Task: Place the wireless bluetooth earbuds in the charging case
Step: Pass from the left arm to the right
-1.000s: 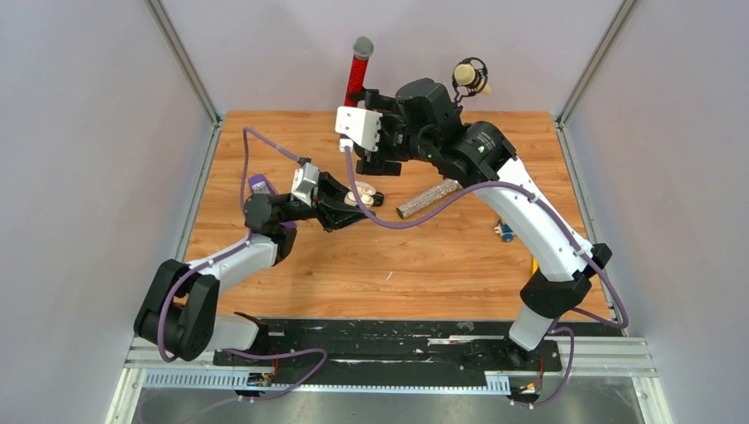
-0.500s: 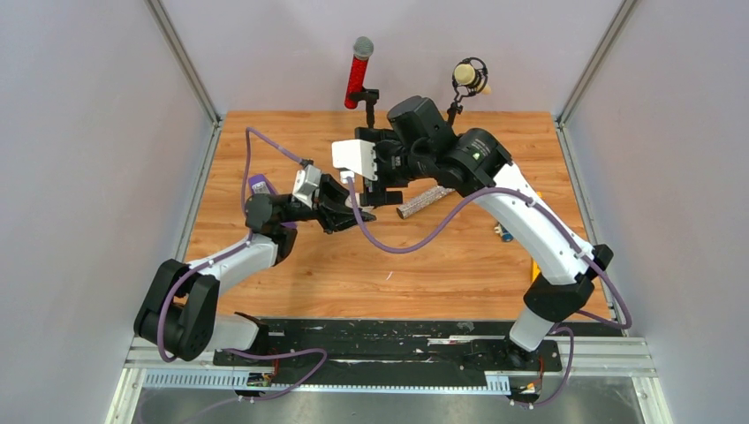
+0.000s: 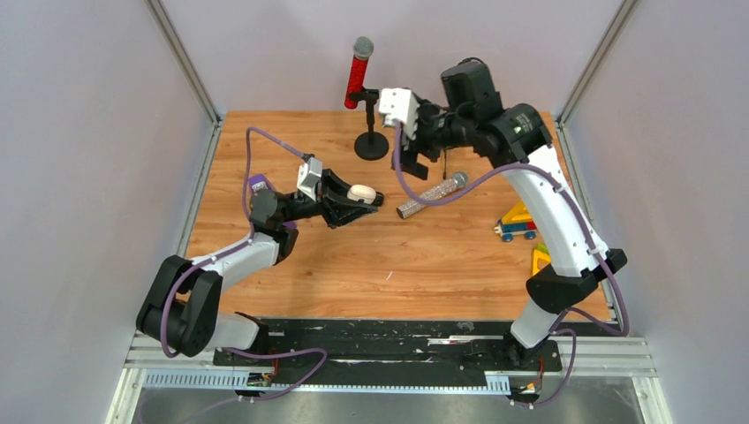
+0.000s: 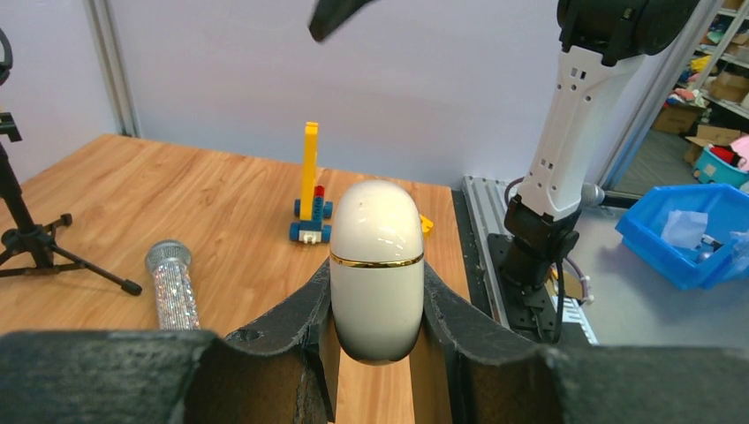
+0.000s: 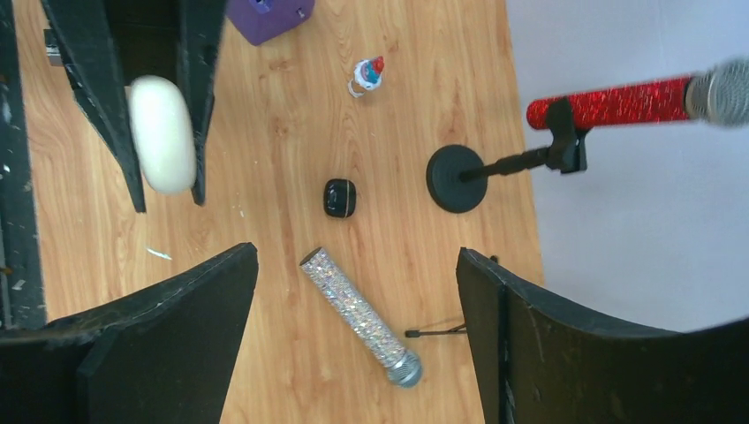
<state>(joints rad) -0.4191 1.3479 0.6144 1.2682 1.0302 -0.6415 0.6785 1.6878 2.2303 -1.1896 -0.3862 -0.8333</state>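
Note:
My left gripper (image 3: pixel 365 196) is shut on a white pebble-shaped charging case (image 3: pixel 359 191) with a gold band. The case's lid is closed, and it is held well above the table. In the left wrist view the case (image 4: pixel 377 256) stands between both fingers (image 4: pixel 296 314). It also shows in the right wrist view (image 5: pixel 162 146). My right gripper (image 3: pixel 419 157) is open and empty, raised high over the back of the table. In its own view (image 5: pixel 355 256) it looks down at a slant. No earbuds show in any view. A small black case (image 5: pixel 340 197) lies on the wood.
A glitter microphone (image 3: pixel 430 195) lies right of the case. A red microphone on a round-base stand (image 3: pixel 372 146) stands at the back. A purple box (image 3: pixel 259 185) is left, a small figurine (image 5: pixel 366 75) is near it, and toy blocks (image 3: pixel 517 225) are right.
My right arm has lifted off the case and swung back to the right. The case, open a second ago, now has its lid shut. My left gripper still holds it.

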